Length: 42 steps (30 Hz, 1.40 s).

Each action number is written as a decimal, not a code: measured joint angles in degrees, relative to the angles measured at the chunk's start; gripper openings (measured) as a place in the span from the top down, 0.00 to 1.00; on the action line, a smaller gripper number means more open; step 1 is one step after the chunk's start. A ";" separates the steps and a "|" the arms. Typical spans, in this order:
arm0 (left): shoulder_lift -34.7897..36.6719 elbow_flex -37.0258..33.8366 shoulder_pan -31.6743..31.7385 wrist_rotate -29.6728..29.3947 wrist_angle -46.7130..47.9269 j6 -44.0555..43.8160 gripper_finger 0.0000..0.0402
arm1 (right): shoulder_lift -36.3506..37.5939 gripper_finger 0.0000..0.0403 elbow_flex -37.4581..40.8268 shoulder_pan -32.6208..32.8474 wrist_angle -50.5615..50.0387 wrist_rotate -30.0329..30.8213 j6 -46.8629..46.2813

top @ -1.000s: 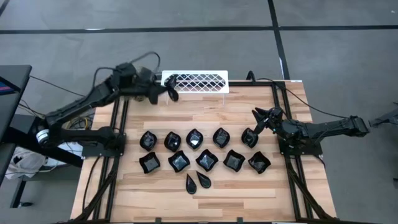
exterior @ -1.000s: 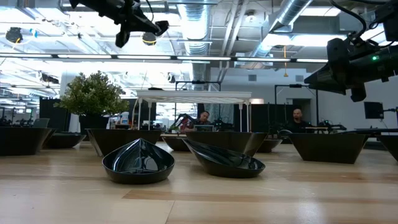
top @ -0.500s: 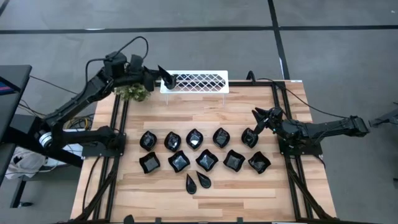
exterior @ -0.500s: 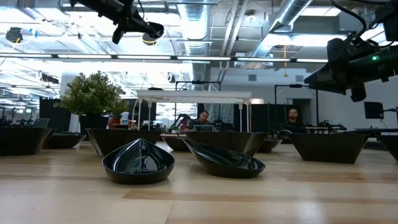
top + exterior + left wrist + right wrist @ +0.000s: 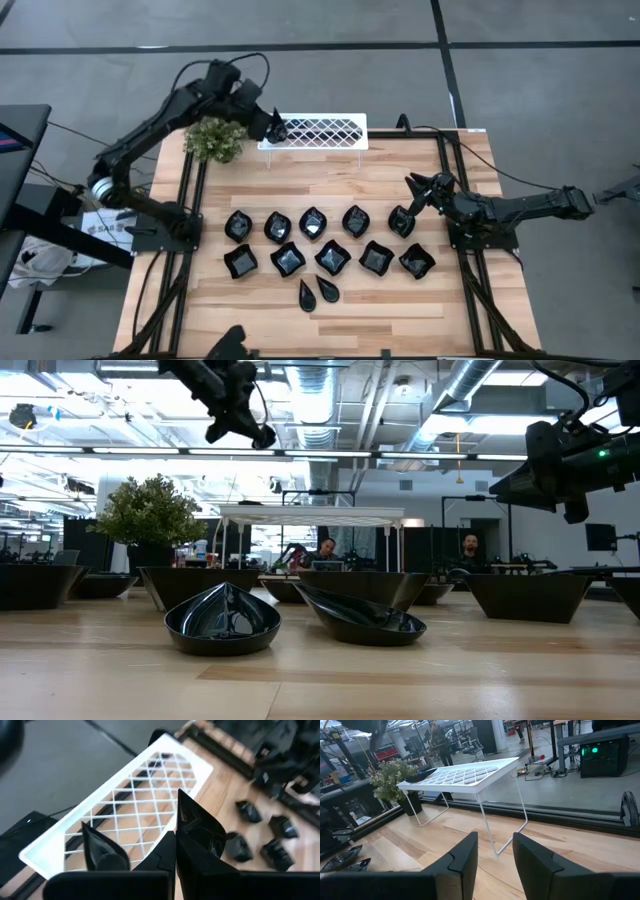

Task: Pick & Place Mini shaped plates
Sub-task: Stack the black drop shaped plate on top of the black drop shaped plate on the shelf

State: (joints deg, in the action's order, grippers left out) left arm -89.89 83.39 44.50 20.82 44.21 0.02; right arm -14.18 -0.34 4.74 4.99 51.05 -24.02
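Several glossy black mini plates [image 5: 313,222] sit on their bases in two rows mid-table, with two slim teardrops [image 5: 318,291] nearer the near edge; the low view shows those teardrops [image 5: 222,622] close up. My left gripper [image 5: 271,128] hangs high over the left end of the white lattice rack [image 5: 320,131], shut on one black plate [image 5: 200,830]. My right gripper [image 5: 418,186] hovers open just beyond the rightmost plate of the far row [image 5: 402,221], touching nothing. My left gripper holds a black plate, and its glossy inside [image 5: 197,832] shows beside one finger [image 5: 100,850]. The plate stands on edge with its pointed end [image 5: 181,795] away from the wrist. It is lifted clear above the rack [image 5: 135,805]. The gripper body hides where the fingers meet it.
A small green potted plant [image 5: 214,140] stands at the far left corner beside the rack. The rack stands on thin wire legs [image 5: 487,827] along the far edge. Black frame rails [image 5: 192,200] run along both table sides. Bare wood lies between the rack and the plate rows.
My left arm has swung its wrist toward the far edge and turned the gripper about, uncovering the plant. The held plate has stayed lifted and moved from in front of the rack's left end to above it. My right arm has kept still.
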 joint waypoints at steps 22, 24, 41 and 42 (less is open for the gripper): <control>-17.84 14.91 5.81 -7.58 14.09 21.13 0.99 | 0.00 0.70 -0.01 0.01 0.00 -0.04 0.00; -17.98 14.91 5.80 -7.44 14.10 21.85 0.99 | 0.00 0.70 0.00 0.00 0.00 -0.07 0.01; -19.26 11.53 5.61 -4.22 15.08 24.62 0.99 | -0.02 0.70 0.00 0.00 0.00 -0.11 0.01; -19.45 11.21 5.59 -4.13 15.08 24.62 0.99 | -0.02 0.70 0.00 -0.01 0.00 -0.11 0.01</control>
State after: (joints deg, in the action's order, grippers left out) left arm -109.35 94.60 50.09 16.69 59.29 24.64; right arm -14.19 -0.34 4.73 4.99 50.94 -24.01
